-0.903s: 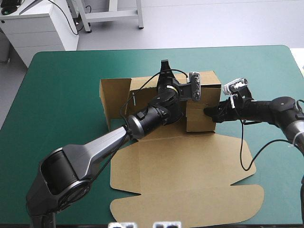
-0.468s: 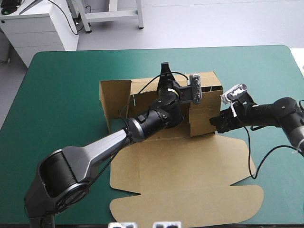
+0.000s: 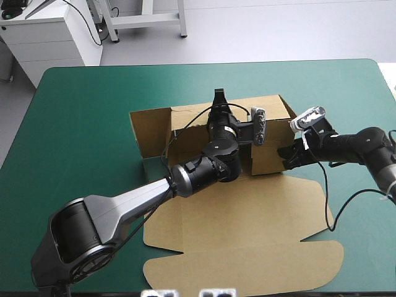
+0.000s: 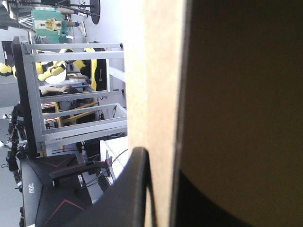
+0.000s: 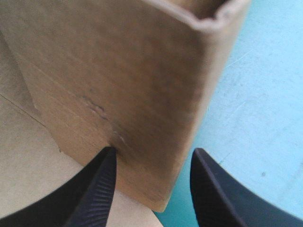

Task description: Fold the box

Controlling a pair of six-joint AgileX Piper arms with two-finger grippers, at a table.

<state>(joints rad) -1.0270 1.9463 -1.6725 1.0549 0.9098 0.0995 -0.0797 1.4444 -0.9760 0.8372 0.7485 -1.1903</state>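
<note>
The lid [image 3: 247,229] lies nearest on the teal-green surface [image 3: 80,124], a flat, matt sheet of brown board with rounded, notched corners. Behind it the box [image 3: 151,127] stands mid-surface as an open tray with its walls raised. The left arm hides most of its inside. The right tool [image 5: 154,151] stands wide, its ribbed black fingers [image 5: 97,189] straddling the tray's near right corner. Farther back, the left tool [image 4: 163,163] pinches the far wall, seen edge-on, and its second finger is lost in shadow.
</note>
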